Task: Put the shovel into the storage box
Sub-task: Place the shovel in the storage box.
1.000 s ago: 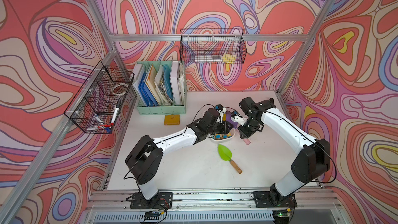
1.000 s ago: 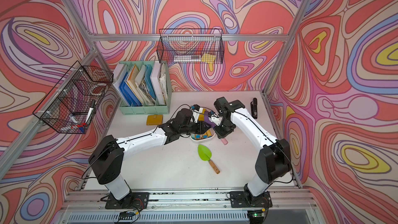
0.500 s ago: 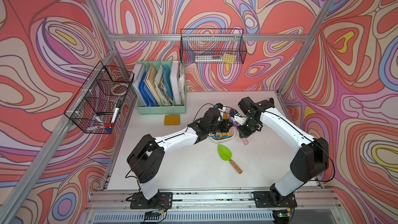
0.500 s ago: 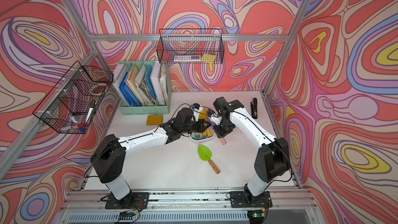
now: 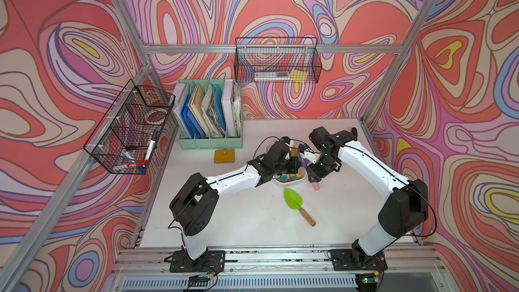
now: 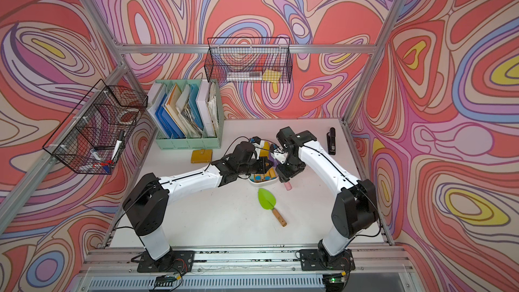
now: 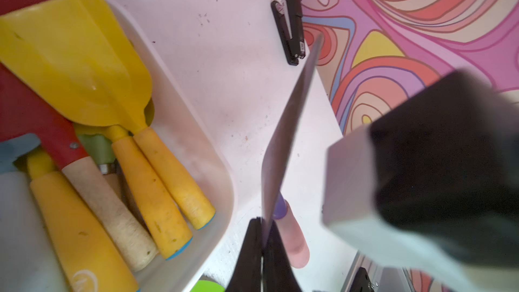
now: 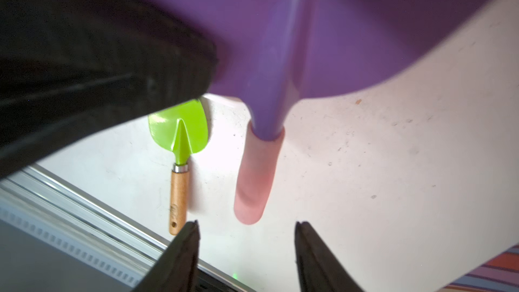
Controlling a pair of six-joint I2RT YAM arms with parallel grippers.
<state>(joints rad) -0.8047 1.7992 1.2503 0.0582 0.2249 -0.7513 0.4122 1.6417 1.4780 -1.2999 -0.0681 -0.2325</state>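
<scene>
Nearest the bench's front edge lies the green shovel, flat, well clear of both arms. Just behind it sits the box, already holding yellow and red shovels. At the box's right side the left end effector is clenched on the thin edge of the purple shovel, pink handle pointing toward the front edge. The right end effector is released, jaws apart just beyond that handle's tip.

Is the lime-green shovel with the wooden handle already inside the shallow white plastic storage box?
No. In a top view the lime-green shovel lies flat on the white tabletop, outside the white storage box and on its near side.
</scene>
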